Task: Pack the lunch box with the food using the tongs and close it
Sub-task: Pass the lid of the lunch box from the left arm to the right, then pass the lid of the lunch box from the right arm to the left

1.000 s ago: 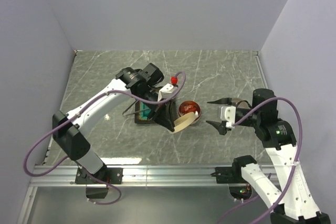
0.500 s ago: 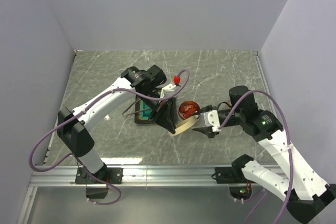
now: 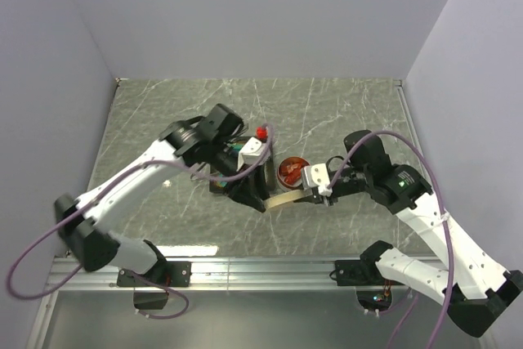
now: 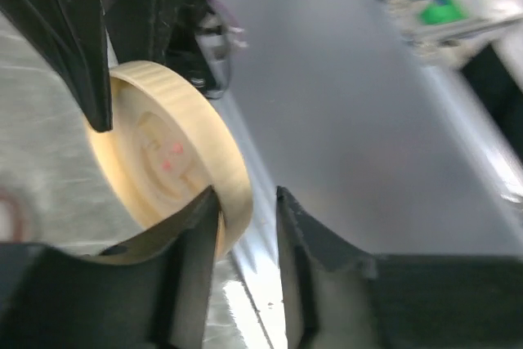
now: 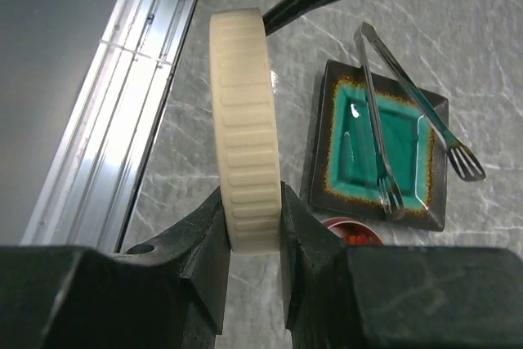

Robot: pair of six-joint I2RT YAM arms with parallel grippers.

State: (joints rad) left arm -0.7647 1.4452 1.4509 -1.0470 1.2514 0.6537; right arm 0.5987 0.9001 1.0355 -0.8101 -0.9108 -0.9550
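The lunch box (image 3: 292, 171) is a small round red bowl holding red-orange food (image 5: 353, 234). Its cream ribbed lid (image 5: 245, 120) stands on edge above the table, and my right gripper (image 5: 252, 202) is shut on its rim. My left gripper (image 4: 248, 202) is open. The lid (image 4: 163, 153) lies against its left finger, with a gap to the right one. In the top view both grippers meet at the lid (image 3: 282, 199), just in front of the bowl. The silver tongs (image 5: 380, 112) lie across the teal tray (image 5: 409, 132).
The dark-rimmed teal tray (image 3: 222, 176) sits left of the bowl, mostly under my left arm. An aluminium rail (image 5: 106, 120) runs along the table's near edge. Grey walls close in the marble table (image 3: 343, 112) at the back and sides.
My right gripper moved left to the lid and closed on its rim. My left gripper, which had been shut on the lid, has opened and stayed in place.
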